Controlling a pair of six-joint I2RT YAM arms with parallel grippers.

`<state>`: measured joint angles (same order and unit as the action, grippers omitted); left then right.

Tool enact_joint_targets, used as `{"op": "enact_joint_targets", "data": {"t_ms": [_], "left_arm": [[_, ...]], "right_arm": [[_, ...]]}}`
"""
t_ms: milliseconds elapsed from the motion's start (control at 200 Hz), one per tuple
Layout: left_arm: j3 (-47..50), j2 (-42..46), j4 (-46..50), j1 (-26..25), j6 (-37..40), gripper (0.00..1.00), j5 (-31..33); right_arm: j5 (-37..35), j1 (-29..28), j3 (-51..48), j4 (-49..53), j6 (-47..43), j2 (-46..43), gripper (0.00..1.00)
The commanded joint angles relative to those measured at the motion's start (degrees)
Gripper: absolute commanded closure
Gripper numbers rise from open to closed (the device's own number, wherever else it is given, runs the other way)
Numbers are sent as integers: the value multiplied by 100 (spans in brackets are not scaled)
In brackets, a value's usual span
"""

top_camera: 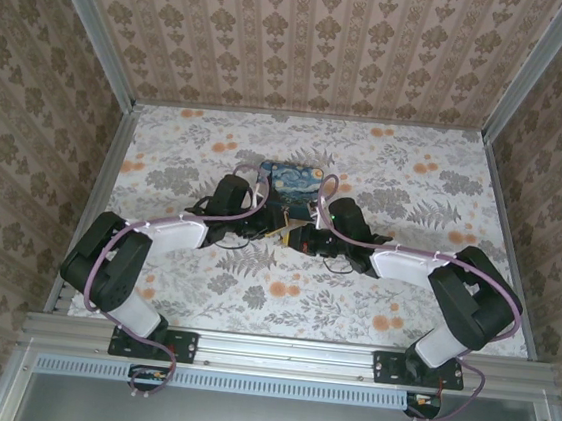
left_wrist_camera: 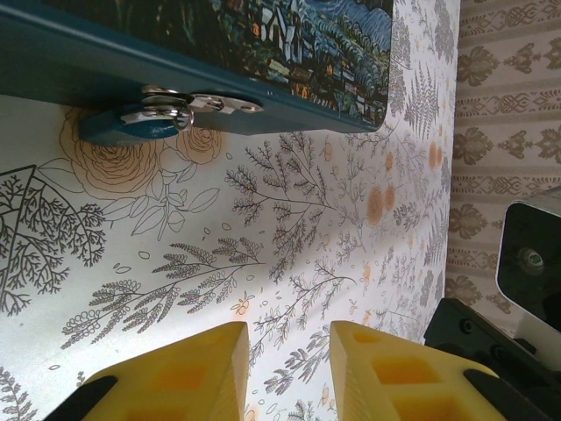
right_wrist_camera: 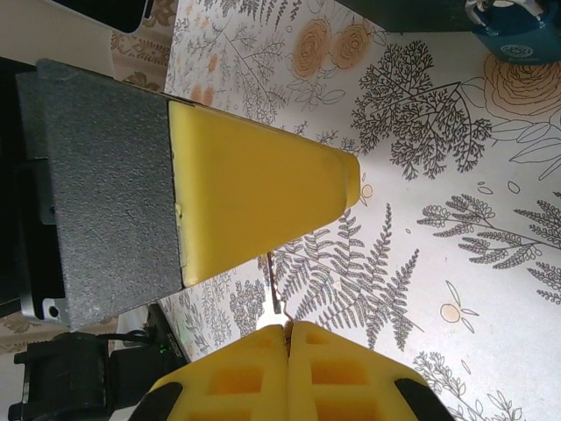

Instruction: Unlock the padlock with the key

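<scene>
1. The padlock [left_wrist_camera: 140,121] is small, with a blue body and a bright metal shackle. It sits at the front wall of the painted tin [left_wrist_camera: 70,53], its shackle through the tin's metal hasp [left_wrist_camera: 223,105]. Its body rests on the floral table cover [left_wrist_camera: 263,254], right against the tin.
2. The key [right_wrist_camera: 274,294] shows as a thin metal sliver poking out from between the fingertips of the right gripper [right_wrist_camera: 287,331]. It is too slight to make out further. It is well apart from the padlock, which sits in the top right corner of the right wrist view.
3. The right gripper's yellow jaws are pressed together, pinching the key.
4. The left gripper [left_wrist_camera: 289,342] points to the right, in front of the tin and padlock. Its yellow jaws stand a narrow way apart, with the table cover visible through the gap.
5. In the right wrist view, one left finger [right_wrist_camera: 263,197] lies just above the key's tip, and I cannot tell whether they touch.
6. From above, both arms reach inward and meet near the middle of the table, just in front of the tin.
</scene>
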<state>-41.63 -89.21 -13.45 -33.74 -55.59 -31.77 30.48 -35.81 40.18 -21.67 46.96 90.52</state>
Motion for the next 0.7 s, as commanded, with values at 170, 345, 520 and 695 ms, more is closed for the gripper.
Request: {"op": "enact_joint_targets", "data": {"t_ms": [170,345,520,695], "left_arm": [[103,58,-103,-54,49,76,-126],[120,71,-105,-54,56,81,-129],[144,88,-103,-61,69,86,-129],[140,89,-98,-63,84,92,-150]], "right_arm": [[5,-31,106,-234,97,139,100],[-14,-22,121,-241,110,176,100],[-33,-23,121,-259,120,203,100],[-46,-13,120,-327,163,248,100]]}}
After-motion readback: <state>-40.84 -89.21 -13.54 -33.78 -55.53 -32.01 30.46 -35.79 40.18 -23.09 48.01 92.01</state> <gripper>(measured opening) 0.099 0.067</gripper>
